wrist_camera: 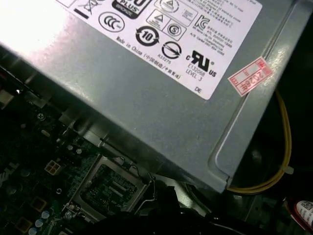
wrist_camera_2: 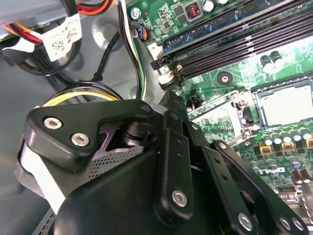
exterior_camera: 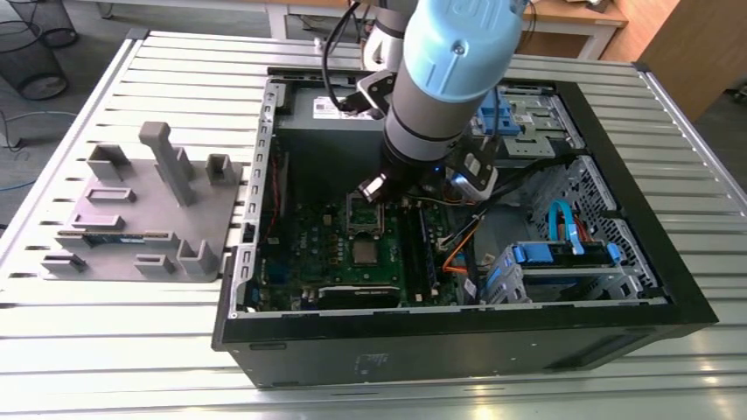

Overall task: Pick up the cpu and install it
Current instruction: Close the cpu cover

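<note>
Silver-topped, the cpu (exterior_camera: 366, 254) is seen seated on the motherboard (exterior_camera: 297, 249) near the exterior view's centre; the jaws are shut on nothing. It could be skewed and damaged by an off-centre push.

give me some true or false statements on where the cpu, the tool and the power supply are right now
1. The computer case lies open on the slatted table. True.
2. The cpu rests on the table outside the case. False: it lies in its socket on the motherboard.
3. The tool is down inside the case, over the motherboard. True.
4. The power supply box stands out on the table. False: it sits inside the case.
</note>
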### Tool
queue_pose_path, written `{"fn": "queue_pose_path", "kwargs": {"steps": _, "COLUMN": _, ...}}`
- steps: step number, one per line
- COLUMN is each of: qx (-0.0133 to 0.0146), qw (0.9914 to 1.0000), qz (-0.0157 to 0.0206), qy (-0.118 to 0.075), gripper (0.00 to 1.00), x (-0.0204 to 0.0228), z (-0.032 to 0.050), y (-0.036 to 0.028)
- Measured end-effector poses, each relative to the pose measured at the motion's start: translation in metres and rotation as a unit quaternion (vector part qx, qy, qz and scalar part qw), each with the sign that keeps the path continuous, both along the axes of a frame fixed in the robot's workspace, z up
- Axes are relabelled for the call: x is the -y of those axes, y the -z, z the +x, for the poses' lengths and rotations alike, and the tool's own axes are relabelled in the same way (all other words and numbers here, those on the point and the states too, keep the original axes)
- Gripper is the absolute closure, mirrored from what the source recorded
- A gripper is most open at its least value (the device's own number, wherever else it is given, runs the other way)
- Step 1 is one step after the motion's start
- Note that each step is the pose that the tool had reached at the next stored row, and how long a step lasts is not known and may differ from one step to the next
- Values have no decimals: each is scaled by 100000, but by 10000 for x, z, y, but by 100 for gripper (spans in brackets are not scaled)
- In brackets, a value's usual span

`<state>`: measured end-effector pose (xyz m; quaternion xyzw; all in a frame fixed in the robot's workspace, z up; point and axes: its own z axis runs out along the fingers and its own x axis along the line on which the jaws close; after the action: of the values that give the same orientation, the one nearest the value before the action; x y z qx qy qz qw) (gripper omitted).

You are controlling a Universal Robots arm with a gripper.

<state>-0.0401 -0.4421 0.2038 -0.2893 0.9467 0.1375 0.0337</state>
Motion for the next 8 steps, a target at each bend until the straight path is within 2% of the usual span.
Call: {"fn": "queue_pose_path", "kwargs": {"steps": 8, "qx": -1, "qw": 100000, "qz": 1, "qy": -56, "gripper": 89, "x": 0, "z": -14, "y": 34}}
